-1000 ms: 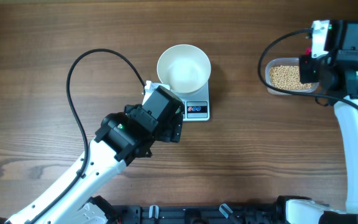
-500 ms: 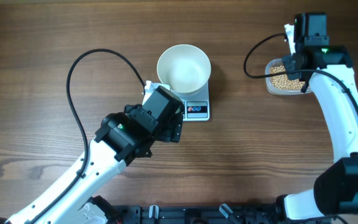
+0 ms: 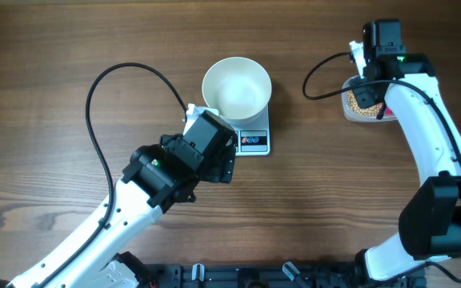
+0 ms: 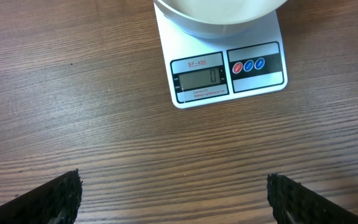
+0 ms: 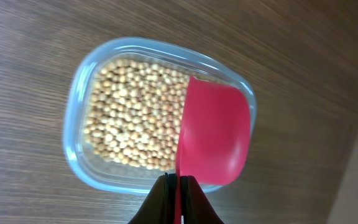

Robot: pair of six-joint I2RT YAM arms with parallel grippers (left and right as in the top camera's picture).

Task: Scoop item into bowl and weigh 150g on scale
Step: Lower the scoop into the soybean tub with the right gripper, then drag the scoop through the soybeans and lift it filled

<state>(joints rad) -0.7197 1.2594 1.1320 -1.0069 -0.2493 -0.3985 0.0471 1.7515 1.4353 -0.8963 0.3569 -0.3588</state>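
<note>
**Right gripper (image 5: 179,190) with the red scoop (image 5: 213,140) at the beans (image 5: 135,118): where it can go wrong**

Right gripper is closed tight on the thin handle of the scoop. The cup of the scoop hangs over the right side of the clear container (image 5: 79,87), at the upper right of the overhead view. The beans lie inside this container, and none show on the scoop. The white bowl (image 3: 236,88) stands empty on the scale (image 4: 197,78) at the upper centre, well apart from the container. The display seems to read zero. The left gripper (image 4: 173,199) hovers wide open over the tabletop (image 3: 54,48) just below the scale and holds nothing.

I see these risks:
- The container looks light and nothing holds it, so a push with the scoop may slide or tip it.
- A full scoop carried across the gap can drop beans, and they would roll away.
- The handle may turn in the grip.
- Too large a scoop can pass the target weight.
- A touch on the bowl or the scale would spoil the reading.
</note>
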